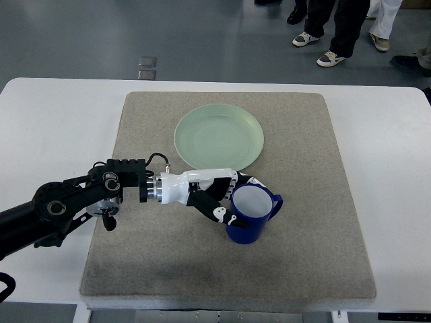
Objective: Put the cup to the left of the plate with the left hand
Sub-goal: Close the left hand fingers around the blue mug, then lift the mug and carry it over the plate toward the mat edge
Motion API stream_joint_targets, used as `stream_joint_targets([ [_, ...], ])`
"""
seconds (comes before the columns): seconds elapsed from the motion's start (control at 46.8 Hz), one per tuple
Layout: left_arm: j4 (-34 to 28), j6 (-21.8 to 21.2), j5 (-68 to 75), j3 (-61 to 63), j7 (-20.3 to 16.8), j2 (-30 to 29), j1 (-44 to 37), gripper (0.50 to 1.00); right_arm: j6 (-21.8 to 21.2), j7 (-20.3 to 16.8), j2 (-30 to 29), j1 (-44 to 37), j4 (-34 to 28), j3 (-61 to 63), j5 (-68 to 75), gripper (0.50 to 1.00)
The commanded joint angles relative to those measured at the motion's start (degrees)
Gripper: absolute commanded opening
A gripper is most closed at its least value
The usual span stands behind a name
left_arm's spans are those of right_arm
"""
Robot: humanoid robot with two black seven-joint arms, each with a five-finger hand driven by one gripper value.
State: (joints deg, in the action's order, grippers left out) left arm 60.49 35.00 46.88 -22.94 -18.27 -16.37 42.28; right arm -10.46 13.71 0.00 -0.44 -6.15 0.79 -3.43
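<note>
Blue cup (250, 217) sits upright on the grey mat (303, 202), just in front of the pale green plate (219, 136), with the left hand (214, 192) wrapped around its side.

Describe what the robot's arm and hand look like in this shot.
The left arm is black, with round silver-ringed joints and a thin black cable looping near the wrist. A metallic cuff joins it to the left hand, which has a white shell and black finger segments with small white marks.

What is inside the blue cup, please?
The cup shows only a pale inner wall and looks empty. Its bottom is not clearly visible. The left hand grips the cup's left side, hiding that part of the outer wall.
</note>
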Motion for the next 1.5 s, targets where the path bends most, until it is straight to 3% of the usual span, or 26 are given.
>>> stream_joint_targets([
  [0.0,-0.2,0.0,0.0,0.0,0.0,0.3,0.0,0.686,0.0,0.0,0.0,0.0,0.0,0.0,0.0,0.932],
  [0.406,-0.2,-1.4,-1.2,-1.3,0.0,0.6,0.2,0.671,0.0,0.0,0.0,0.0,0.0,0.0,0.0,0.932],
  [0.834,-0.6,-13.9,-1.7,-10.9,-0.1,0.1,0.2,0.651,0.1,0.0,0.0,0.0,0.0,0.0,0.0,0.932],
  [1.24,-8.6,-23.0,-3.3,-16.3,-0.1,-0.4,-0.2,0.608,0.0,0.0,0.0,0.0,0.0,0.0,0.0,0.932],
  [1.475,-12.6,-25.9,-3.9,-19.2,-0.5,-0.7,-0.4,0.598,0.0,0.0,0.0,0.0,0.0,0.0,0.0,0.932],
])
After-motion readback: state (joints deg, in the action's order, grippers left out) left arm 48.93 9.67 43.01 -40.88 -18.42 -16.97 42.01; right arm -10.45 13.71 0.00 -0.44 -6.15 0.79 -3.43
